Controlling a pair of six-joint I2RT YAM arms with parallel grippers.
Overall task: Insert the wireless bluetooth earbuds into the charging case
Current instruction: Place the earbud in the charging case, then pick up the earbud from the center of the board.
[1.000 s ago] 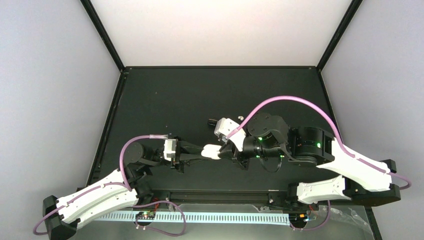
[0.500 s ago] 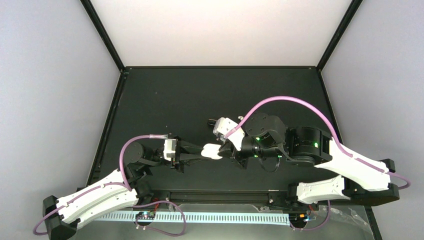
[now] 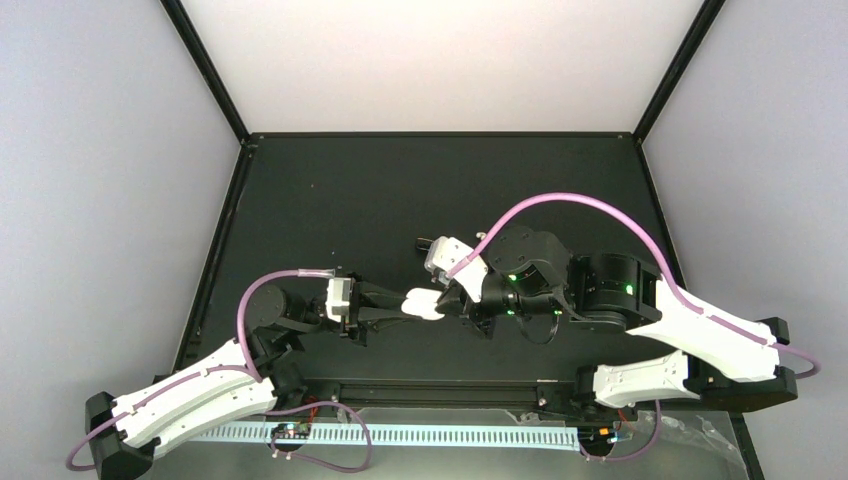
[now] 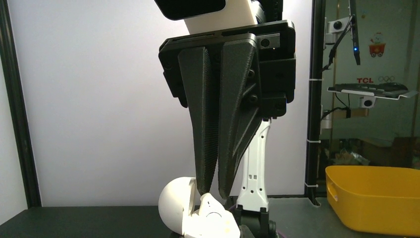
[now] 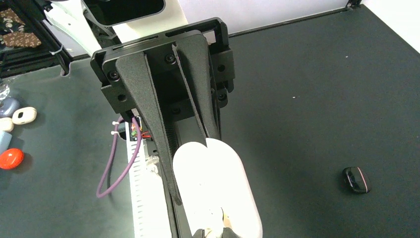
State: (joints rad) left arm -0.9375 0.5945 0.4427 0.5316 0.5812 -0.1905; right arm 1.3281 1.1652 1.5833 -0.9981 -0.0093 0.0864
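The white charging case (image 3: 424, 304) hangs above the table between my two grippers, lid open (image 4: 174, 206). My left gripper (image 3: 448, 303) is shut on the case, with its fingers along the case body (image 5: 218, 188). My right gripper (image 4: 212, 192) is nearly closed, with a glossy white earbud (image 4: 214, 206) pinched at its tips, right at the case's opening. The right fingertips (image 5: 200, 233) show at the bottom of the right wrist view. A small black case (image 5: 356, 179) lies on the table mat to the right. Another white earbud lies on the mat beside my right arm.
The black table (image 3: 400, 190) has raised black edges and grey walls on three sides. A yellow bin (image 4: 376, 198) stands beyond the table. A red object (image 5: 11, 158) and a cream pebble-shaped object (image 5: 24, 115) lie far left.
My right arm has edged slightly left. My left gripper has stayed still with the case.
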